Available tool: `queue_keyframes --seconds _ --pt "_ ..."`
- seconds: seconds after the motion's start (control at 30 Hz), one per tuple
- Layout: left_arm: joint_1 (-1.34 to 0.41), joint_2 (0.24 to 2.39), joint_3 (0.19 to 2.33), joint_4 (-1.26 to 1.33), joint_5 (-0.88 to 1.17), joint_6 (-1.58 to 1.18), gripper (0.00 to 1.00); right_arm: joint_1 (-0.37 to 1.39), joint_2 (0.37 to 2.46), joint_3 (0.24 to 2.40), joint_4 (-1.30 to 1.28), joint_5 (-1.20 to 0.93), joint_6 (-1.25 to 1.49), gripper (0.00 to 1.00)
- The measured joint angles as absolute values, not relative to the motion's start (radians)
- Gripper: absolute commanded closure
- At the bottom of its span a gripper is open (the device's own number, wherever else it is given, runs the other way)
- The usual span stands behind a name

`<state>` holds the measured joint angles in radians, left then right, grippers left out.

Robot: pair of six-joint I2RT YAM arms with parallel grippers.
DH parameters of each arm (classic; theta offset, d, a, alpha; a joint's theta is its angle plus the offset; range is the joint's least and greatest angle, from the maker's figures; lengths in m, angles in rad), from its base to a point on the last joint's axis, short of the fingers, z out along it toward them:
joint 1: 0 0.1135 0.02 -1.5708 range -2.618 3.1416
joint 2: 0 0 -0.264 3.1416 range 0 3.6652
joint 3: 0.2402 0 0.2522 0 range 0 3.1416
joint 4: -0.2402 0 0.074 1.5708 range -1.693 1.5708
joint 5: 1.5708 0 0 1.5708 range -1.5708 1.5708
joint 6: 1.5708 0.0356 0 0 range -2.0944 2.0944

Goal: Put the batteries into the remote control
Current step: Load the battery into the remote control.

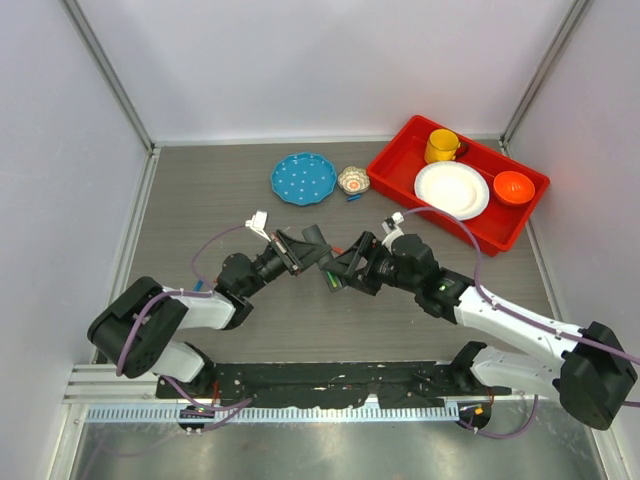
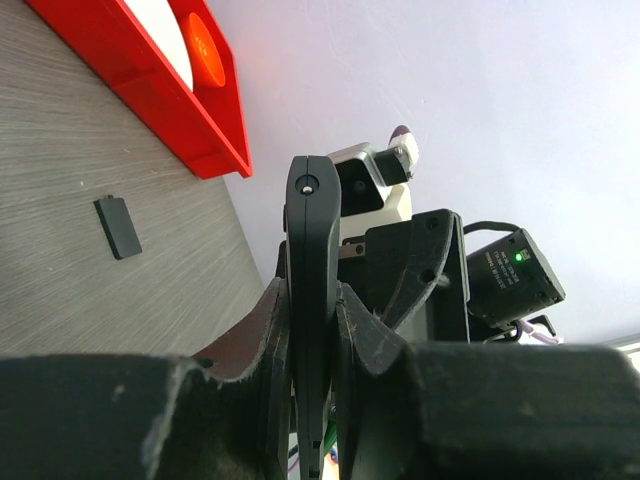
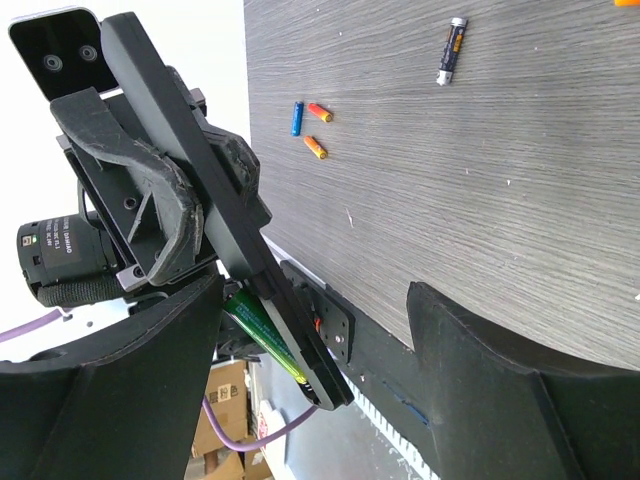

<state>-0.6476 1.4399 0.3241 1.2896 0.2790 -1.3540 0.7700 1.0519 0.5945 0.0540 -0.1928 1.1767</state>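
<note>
Your left gripper (image 2: pixel 312 295) has its jaws clamped on the remote control (image 2: pixel 312 220), held edge-on above the surface (image 3: pixel 480 180); the remote's lower end is hidden between the fingers. Your right gripper (image 3: pixel 315 295) has its jaws spread wide on either side of the remote's tip. At 7 o'clock in the right wrist view, a green battery (image 3: pixel 258 330) lies against the remote, half hidden; you cannot tell whether it is seated. The second battery (image 3: pixel 450 50) lies loose at 1 o'clock. A small black flat piece (image 2: pixel 118 227) lies at 9 o'clock in the left wrist view.
</note>
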Motion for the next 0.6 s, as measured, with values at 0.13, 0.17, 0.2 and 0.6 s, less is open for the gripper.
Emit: queue_keyframes --seconds 0.13,0.17,0.2,0.6 --pt "-0.648 1.440 0.324 1.290 0.279 -1.354 1.00 0.766 1.057 0.594 0.058 -0.193 1.178 0.21" --pt "-0.648 1.440 0.324 1.290 0.279 -1.354 1.00 0.765 1.058 0.594 0.061 -0.193 1.179 0.21" --pt "-0.649 1.440 0.324 1.290 0.279 -1.354 1.00 0.764 1.060 0.594 0.063 -0.193 1.180 0.21" --pt "-0.651 1.440 0.324 1.288 0.279 -1.353 1.00 0.762 1.061 0.568 0.104 -0.197 1.190 0.25"
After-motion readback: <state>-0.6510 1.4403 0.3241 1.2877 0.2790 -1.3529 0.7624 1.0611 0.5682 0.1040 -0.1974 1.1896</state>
